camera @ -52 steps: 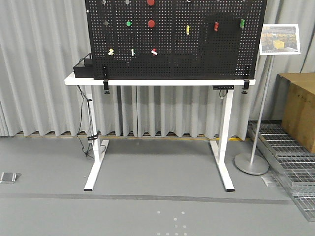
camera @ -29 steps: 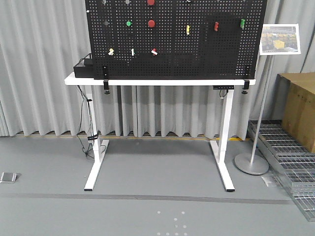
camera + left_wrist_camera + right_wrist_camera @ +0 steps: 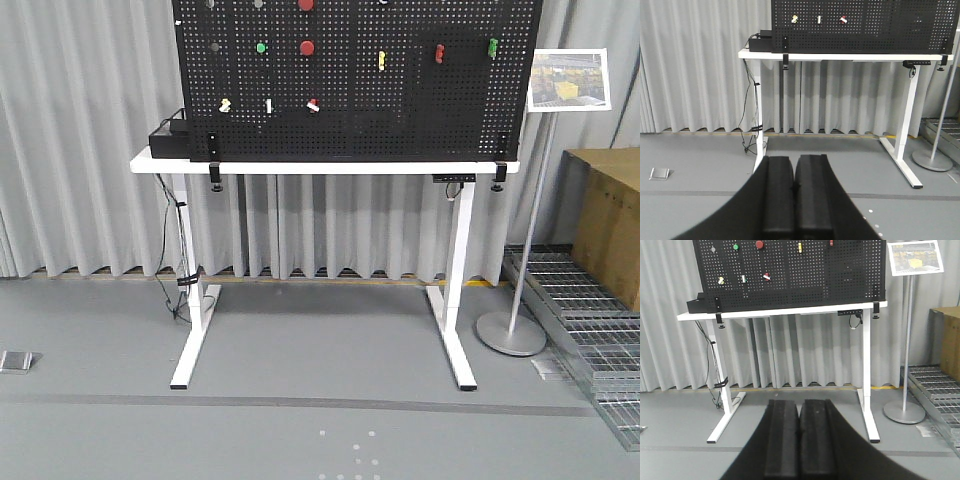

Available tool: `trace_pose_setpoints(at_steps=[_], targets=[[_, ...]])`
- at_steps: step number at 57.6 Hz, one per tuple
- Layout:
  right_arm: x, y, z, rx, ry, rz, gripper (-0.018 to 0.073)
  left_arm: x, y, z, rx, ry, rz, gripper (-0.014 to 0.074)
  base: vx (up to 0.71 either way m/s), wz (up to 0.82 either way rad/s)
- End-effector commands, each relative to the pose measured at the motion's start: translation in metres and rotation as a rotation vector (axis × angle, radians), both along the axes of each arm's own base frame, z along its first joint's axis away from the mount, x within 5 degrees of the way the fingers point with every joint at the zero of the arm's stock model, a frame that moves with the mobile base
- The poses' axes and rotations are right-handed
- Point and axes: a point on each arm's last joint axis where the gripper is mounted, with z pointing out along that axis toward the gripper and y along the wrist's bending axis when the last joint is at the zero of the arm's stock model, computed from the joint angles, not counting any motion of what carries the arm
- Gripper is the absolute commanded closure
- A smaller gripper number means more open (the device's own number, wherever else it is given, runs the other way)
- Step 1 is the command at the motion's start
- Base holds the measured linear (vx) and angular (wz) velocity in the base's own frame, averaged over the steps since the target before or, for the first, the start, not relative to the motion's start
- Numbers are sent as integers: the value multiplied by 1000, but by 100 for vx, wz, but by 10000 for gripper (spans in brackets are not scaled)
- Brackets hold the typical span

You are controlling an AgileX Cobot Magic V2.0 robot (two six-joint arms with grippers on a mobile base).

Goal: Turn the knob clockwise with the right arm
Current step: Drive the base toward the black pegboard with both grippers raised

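On pegboard [image 3: 400, 120] upper left: round grey knob [image 3: 213, 45].

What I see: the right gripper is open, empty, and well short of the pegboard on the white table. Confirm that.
One thing is wrong. The right gripper is shut, not open: the right wrist view shows its fingers pressed together. The rest holds: it is empty and well short of the pegboard on the white table.
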Motion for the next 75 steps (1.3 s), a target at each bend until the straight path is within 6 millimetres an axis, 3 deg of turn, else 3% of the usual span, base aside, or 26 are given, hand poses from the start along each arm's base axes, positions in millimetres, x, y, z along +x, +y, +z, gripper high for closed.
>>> trace_pose_setpoints(at_steps=[1,38,75], targets=[[-1,0,6,-10,-86,0,565,0,1,4,-7,-84,6,603,4,0],[-1,0,6,-10,-86,0,565,0,1,4,-7,-84,6,603,17,1],[-1,0,6,-10,-86,0,565,0,1,4,-7,-84,6,603,36,-5]])
